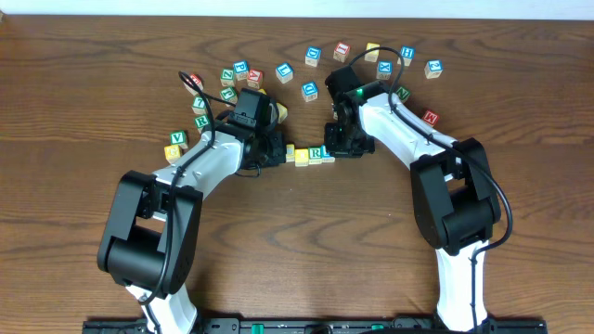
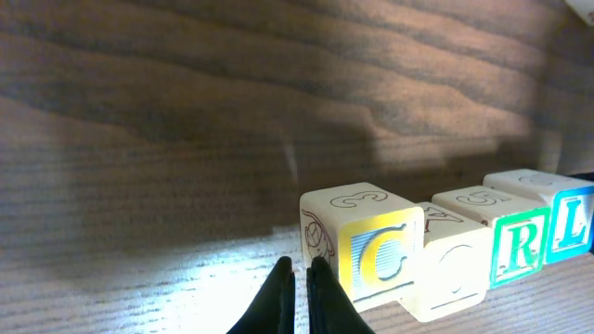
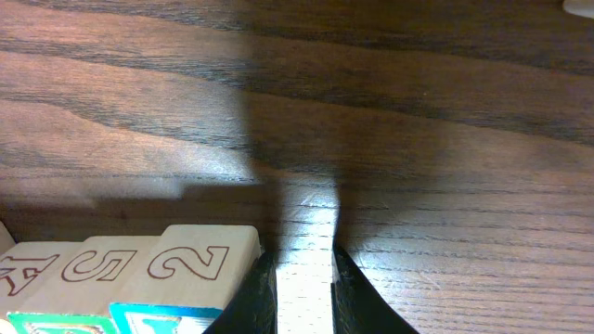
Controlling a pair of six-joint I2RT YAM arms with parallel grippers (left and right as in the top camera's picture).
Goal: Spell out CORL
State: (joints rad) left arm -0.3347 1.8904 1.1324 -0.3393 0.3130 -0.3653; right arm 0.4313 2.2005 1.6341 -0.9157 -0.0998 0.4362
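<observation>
Four wooden cubes stand in a touching row (image 1: 311, 154) at the table's middle. The left wrist view reads them left to right: a yellow C (image 2: 376, 255), a pale O (image 2: 455, 269), a green R (image 2: 520, 241) and a blue L (image 2: 571, 223). My left gripper (image 2: 299, 271) is shut and empty, its tips right beside the C cube's left face. My right gripper (image 3: 304, 278) stands slightly open over bare table at the row's other end. Its left finger (image 3: 263, 283) rests against the end cube, which shows a 2 on top (image 3: 200, 264).
Many loose alphabet cubes lie scattered along the back, from a cluster at the left (image 1: 227, 83) to a blue one at the far right (image 1: 433, 68). A green V cube (image 1: 176, 139) and a red cube (image 1: 430, 117) sit nearer the arms.
</observation>
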